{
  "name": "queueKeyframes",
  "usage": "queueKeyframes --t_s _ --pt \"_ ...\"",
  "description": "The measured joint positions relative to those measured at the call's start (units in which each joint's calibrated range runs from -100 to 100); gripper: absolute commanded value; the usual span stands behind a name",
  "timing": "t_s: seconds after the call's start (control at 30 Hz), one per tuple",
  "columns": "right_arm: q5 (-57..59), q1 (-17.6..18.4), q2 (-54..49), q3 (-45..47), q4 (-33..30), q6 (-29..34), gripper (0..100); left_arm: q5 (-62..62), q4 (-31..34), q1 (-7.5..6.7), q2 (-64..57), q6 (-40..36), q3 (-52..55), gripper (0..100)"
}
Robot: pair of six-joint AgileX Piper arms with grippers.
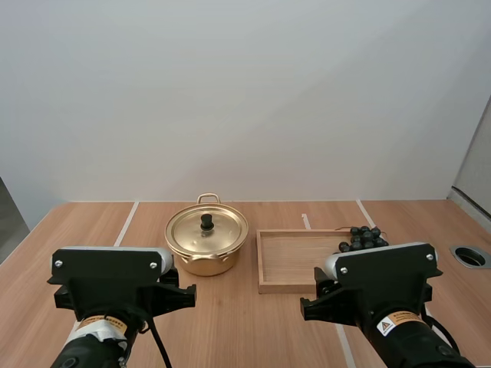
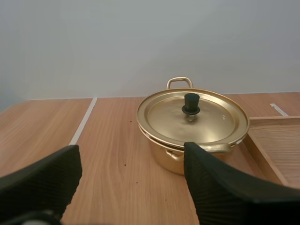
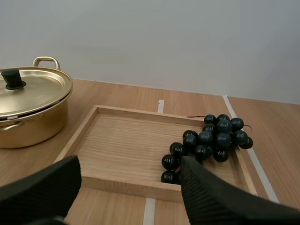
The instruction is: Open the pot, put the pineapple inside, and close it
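- Left hand (image 2: 131, 157): fingers wide apart, holding nothing, low over the worktop (image 2: 112, 140), facing the gold pot (image 2: 164, 157).
- Lid (image 2: 159, 117) sits shut on the pot, black knob (image 2: 191, 104) upright at its centre.
- Right hand (image 3: 130, 164): fingers wide apart, holding nothing, near the wooden tray (image 3: 122, 145)'s front edge.
- Bunch of dark grapes (image 3: 211, 140) lies at the tray's right end.
- Tray just beside the pot on its right, not touching.
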Motion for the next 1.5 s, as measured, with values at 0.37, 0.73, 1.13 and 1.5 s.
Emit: queueKeyframes --t_s 0.37,0.73,1.13,1.5 --pt "0.3 -0.3 -0.2 0.0 -1.5 0.6 100 0.0 3.3 0.0 0.0 -1.5 0.0 100" --pt "1.2 -0.3 -0.2 0.0 0.2 1.7 100 0.0 3.0 0.0 0.0 -2.3 0.0 80" --pt "1.0 -0.3 -0.2 0.0 1.2 3.5 45 0.0 2.7 0.0 0.0 -2.9 0.0 0" --pt "1.3 -0.3 -0.2 0.0 1.3 3.6 0 0.0 2.7 0.0 0.0 -2.9 0.0 0"
